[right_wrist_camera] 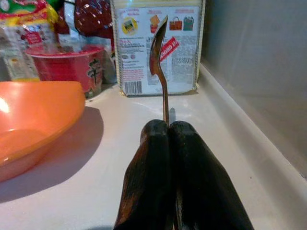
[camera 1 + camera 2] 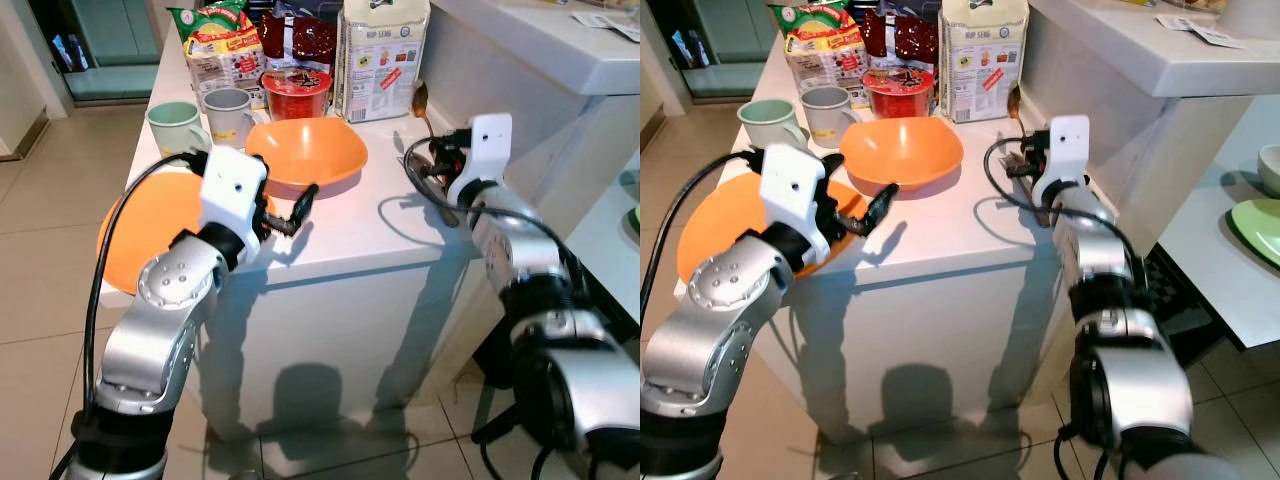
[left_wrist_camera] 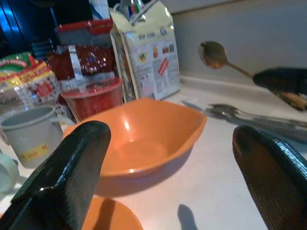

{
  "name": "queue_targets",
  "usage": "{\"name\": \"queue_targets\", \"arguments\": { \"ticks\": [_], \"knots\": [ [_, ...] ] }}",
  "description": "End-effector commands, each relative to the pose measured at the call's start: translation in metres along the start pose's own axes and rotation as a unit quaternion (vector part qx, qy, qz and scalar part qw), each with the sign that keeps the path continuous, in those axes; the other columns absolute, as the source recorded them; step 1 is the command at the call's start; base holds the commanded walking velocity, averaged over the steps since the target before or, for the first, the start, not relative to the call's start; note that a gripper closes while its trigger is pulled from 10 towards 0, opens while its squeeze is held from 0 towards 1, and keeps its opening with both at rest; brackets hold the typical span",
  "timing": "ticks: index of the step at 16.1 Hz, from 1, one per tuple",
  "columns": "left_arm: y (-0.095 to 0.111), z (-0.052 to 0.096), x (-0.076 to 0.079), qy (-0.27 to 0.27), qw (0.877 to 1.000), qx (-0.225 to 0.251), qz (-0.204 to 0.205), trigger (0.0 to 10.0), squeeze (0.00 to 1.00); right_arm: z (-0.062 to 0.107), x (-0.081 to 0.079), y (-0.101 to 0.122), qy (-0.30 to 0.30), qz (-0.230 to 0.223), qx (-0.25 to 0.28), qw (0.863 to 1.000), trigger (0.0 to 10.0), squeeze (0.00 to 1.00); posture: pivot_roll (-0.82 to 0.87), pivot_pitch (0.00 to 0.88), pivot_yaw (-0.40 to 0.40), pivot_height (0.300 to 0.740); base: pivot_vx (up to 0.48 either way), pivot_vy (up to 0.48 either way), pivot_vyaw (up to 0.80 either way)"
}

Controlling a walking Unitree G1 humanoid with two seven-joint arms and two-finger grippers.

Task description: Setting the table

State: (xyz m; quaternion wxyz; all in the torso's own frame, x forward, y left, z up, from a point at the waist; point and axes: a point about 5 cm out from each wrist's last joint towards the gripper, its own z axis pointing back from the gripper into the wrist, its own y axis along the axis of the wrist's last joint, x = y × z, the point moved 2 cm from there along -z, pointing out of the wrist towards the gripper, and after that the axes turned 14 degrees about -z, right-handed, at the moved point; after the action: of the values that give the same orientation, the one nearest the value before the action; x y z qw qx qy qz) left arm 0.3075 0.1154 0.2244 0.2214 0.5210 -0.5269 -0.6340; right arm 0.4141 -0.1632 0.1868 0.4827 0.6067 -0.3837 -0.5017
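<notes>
Spoon (image 1: 159,52) in right fingers (image 1: 192,177); one bowl (image 2: 307,152), two mugs (image 2: 229,114).

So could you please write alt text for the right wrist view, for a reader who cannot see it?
The right gripper, fingers closed, holds a spoon by its handle, bowl end raised above a white counter. An orange bowl sits to one side; a red cup and a white carton stand behind.

Left gripper (image 2: 290,215) hovers beside the orange bowl (image 2: 306,152) on counter (image 2: 350,235).
</notes>
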Motion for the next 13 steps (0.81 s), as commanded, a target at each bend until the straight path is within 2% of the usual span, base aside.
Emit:
{"name": "queue_targets", "arguments": {
  "ticks": [1,4,7,8,9,13],
  "knots": [
    [0.001,-0.001,-0.003,0.009,1.0,0.001,-0.003,10.0,0.0,0.002,-0.006,0.004,0.014,-0.009,0.013,1.0,0.0,0.0,0.04,0.0,-0.001,0.74,0.0,0.0,0.0],
    [0.0,-0.002,-0.001,0.003,1.0,0.0,-0.007,10.0,0.0,0.008,-0.018,-0.018,0.039,-0.053,-0.032,0.997,0.0,0.0,0.04,0.0,0.005,0.74,0.0,0.0,0.0],
    [-0.002,-0.001,0.003,-0.016,1.0,-0.007,-0.017,10.0,0.0,0.008,-0.022,-0.034,0.038,-0.046,-0.088,0.994,0.0,0.0,0.04,0.0,0.005,0.74,0.0,0.0,0.0],
    [-0.005,0.002,0.008,-0.039,0.999,-0.011,-0.02,10.0,0.0,0.006,-0.02,-0.038,0.019,-0.033,-0.112,0.993,4.1,0.0,0.05,0.0,-0.001,0.74,0.0,0.0,0.0],
    [-0.007,0.003,0.012,-0.056,0.998,-0.014,-0.024,10.0,0.0,0.006,-0.019,-0.04,0.009,-0.024,-0.125,0.992,10.0,0.0,0.05,0.0,-0.001,0.74,0.0,0.0,0.0],
    [-0.011,0.012,0.029,-0.122,0.992,-0.022,-0.031,10.0,0.0,0.008,-0.019,-0.046,-0.001,-0.03,-0.16,0.987,10.0,0.0,0.05,0.0,-0.003,0.74,0.0,0.0,0.0]
  ]
}}
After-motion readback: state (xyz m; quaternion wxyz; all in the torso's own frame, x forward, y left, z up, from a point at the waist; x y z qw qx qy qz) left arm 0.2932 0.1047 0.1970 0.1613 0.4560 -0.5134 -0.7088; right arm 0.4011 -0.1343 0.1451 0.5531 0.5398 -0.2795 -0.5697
